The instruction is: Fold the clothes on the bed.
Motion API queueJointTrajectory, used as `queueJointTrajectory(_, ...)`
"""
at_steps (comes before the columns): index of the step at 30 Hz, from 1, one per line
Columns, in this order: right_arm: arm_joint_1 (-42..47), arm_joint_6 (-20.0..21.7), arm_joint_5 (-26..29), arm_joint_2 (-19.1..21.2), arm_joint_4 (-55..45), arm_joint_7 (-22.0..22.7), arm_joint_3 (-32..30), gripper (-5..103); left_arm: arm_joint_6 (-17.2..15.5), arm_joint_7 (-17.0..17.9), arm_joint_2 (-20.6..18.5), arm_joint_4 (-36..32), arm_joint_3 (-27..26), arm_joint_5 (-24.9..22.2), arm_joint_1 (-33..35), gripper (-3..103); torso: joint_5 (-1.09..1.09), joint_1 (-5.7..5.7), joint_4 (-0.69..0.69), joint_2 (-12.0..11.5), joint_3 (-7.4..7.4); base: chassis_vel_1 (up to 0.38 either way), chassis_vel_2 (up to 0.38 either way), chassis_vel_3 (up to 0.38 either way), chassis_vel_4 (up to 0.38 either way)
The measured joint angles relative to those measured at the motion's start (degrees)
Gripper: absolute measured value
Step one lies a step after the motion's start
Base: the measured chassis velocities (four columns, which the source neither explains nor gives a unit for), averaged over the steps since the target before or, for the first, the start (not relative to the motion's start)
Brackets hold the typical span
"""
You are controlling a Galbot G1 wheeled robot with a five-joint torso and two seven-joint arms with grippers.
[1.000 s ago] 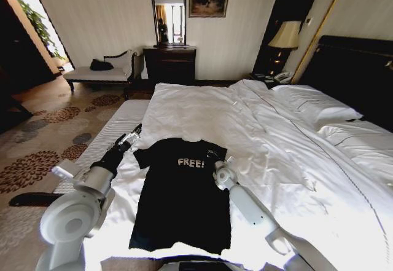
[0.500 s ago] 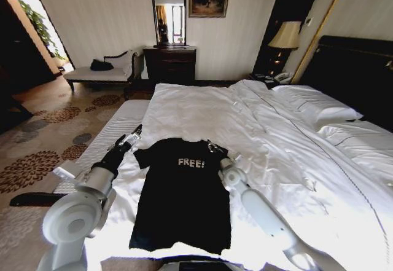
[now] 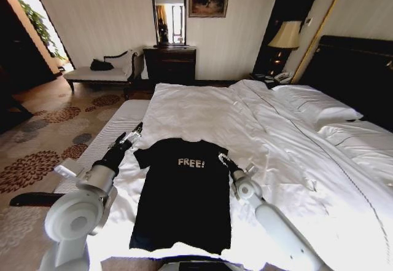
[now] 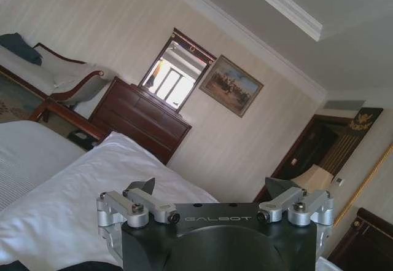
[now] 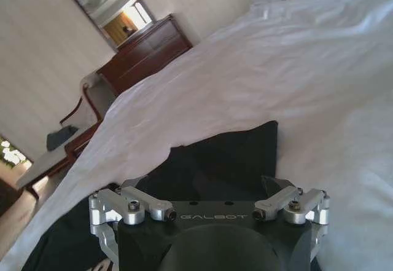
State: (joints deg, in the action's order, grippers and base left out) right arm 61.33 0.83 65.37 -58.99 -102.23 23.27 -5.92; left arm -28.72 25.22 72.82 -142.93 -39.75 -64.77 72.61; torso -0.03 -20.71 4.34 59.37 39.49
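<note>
The black T-shirt (image 3: 181, 197) with white "FREE!" lettering lies flat, collar away from me, near the foot edge of the white bed (image 3: 276, 136). My left gripper (image 3: 132, 133) hovers just beside the shirt's left sleeve; in the left wrist view it (image 4: 210, 188) stands open with nothing between its fingers. My right gripper (image 3: 222, 158) sits at the outer edge of the right sleeve. The right wrist view shows it (image 5: 206, 185) open over the sleeve of the T-shirt (image 5: 215, 154), holding nothing.
A narrow striped bench (image 3: 116, 129) runs along the bed's left side. Pillows (image 3: 319, 105) and the dark headboard (image 3: 356, 68) are at the right. A chaise (image 3: 101, 73), a dresser (image 3: 170, 64) and a lamp (image 3: 285, 35) stand by the far wall.
My right arm has swung to the right, carrying its gripper from the shirt's chest out to the right sleeve's edge. The left gripper and the shirt have stayed put.
</note>
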Motion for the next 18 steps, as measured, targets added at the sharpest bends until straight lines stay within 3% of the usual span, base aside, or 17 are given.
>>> queueJointTrajectory(3, 0.8, -0.7, -3.1, 0.2, -1.0, -1.1, 1.8, 100, 0.0, 0.0, 0.0, 0.1, 0.0, 0.3, 0.2, 100, 0.00, 0.00, -0.01, 0.0, 0.00, 0.000, 0.000, 0.000, 0.000)
queueJointTrajectory(11, 0.8, -1.0, 9.5, -4.7, -3.6, 4.6, 3.7, 100, -0.1, -0.1, 0.0, 0.1, 0.1, 1.0, 1.0, 100, -0.01, -0.01, -0.02, 0.0, 0.00, 0.000, 0.000, 0.000, 0.000)
queueJointTrajectory(18, 1.6, -1.4, 11.0, -5.8, -2.5, 4.5, 2.9, 100, -0.1, -0.1, 0.1, 0.0, 0.0, 1.5, 1.2, 100, 0.00, -0.01, -0.01, 0.0, 0.01, 0.000, 0.000, 0.000, 0.000)
